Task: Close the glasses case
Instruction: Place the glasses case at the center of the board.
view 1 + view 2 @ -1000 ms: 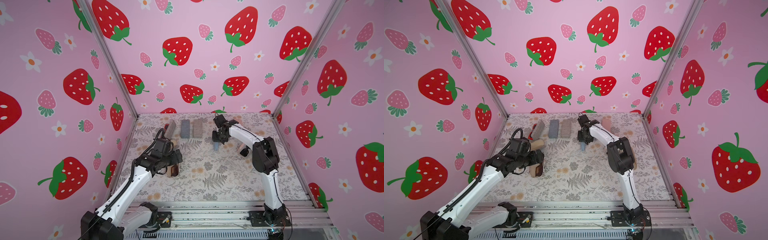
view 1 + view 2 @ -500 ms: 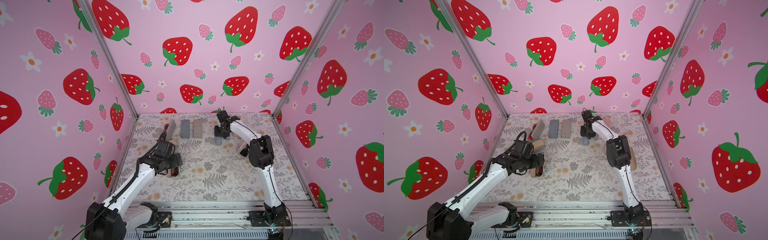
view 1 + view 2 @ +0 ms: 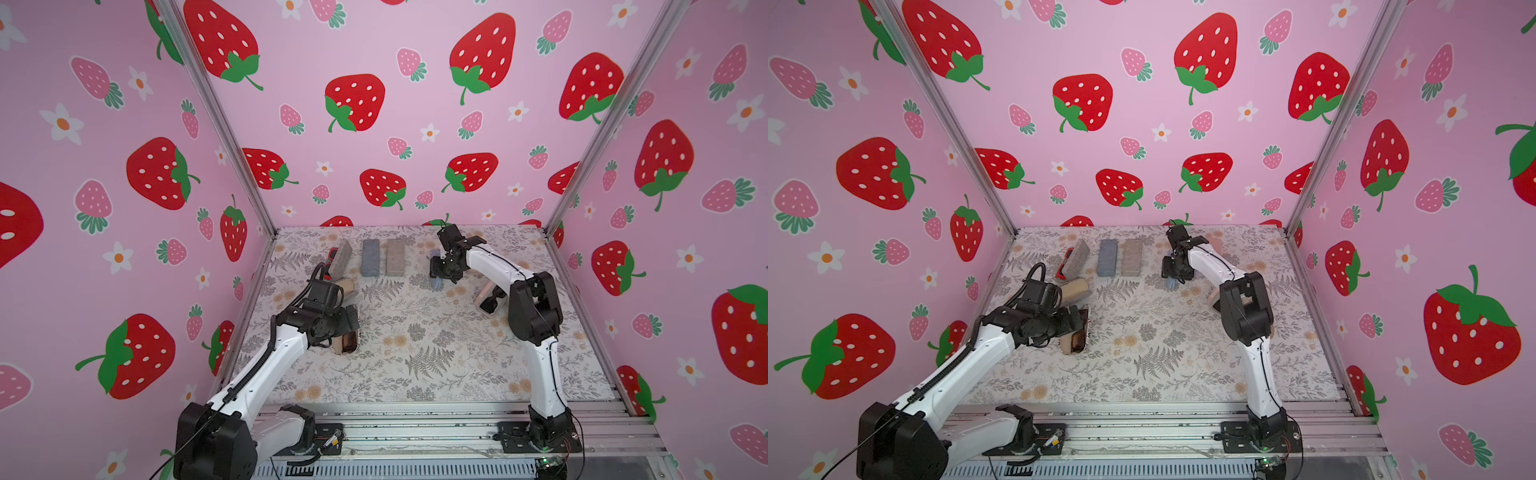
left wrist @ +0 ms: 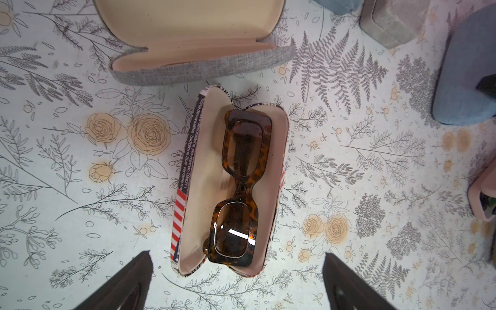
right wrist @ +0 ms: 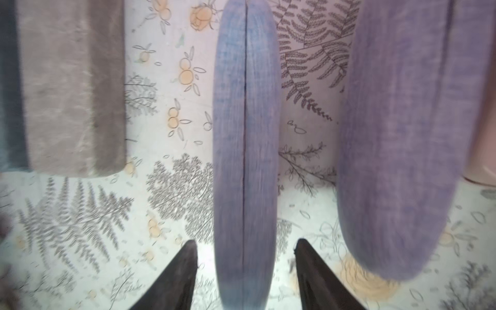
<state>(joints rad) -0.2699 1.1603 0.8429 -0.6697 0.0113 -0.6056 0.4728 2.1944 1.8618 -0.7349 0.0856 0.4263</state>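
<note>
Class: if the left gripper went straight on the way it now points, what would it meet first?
Probably the tortoiseshell sunglasses in the open flag-and-newsprint glasses case, directly ahead of the open left gripper; depth is unclear.

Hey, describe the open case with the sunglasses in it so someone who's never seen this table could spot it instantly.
On the floral table mat, find the left hand, hovering wide open. Right below it lies an open case holding tortoiseshell sunglasses. Unlike the grey fabric case beside it, its outside shows red-and-white stripes and newsprint lettering.
</note>
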